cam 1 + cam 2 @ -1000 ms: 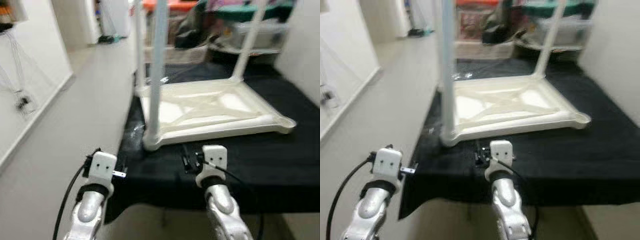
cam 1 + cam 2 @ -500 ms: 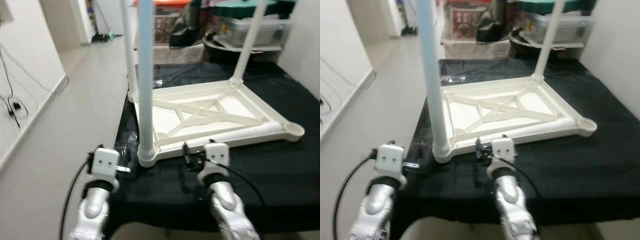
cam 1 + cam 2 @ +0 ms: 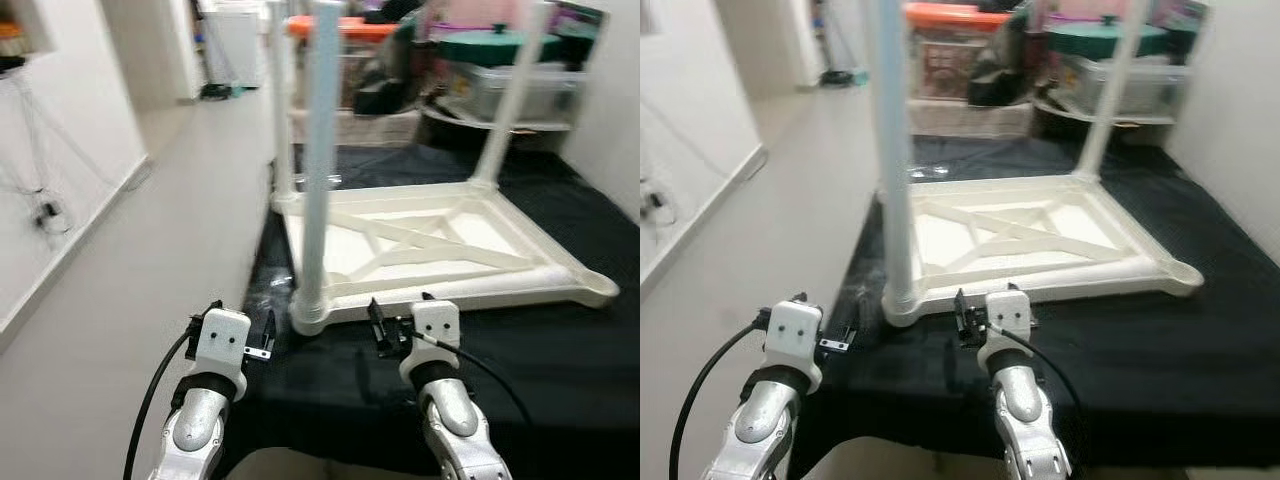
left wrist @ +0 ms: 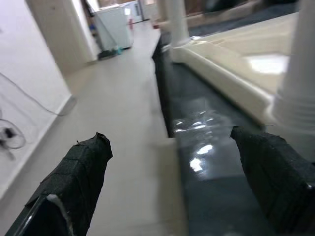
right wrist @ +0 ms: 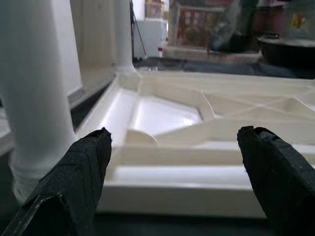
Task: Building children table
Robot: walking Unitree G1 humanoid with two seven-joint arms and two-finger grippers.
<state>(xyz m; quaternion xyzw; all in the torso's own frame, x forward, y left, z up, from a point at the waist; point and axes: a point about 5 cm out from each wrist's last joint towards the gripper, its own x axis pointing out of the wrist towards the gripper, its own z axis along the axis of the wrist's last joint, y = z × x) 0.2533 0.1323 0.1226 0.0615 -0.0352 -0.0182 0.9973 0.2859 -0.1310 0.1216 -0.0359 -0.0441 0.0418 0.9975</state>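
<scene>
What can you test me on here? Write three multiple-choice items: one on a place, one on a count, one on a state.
1. Where does the upturned white table lie?
A. on the floor
B. on the black cloth
C. on a shelf

2. How many legs are fitted?
A. two
B. three
C. four

3. How is the right hand?
A. open, holding nothing
B. shut on a leg
C. shut on the cloth

Answers: B, the white table rests on the black cloth. B, three legs stand up and the near right corner socket is bare. A, the right hand has its fingers wide apart before the table's edge.
</scene>
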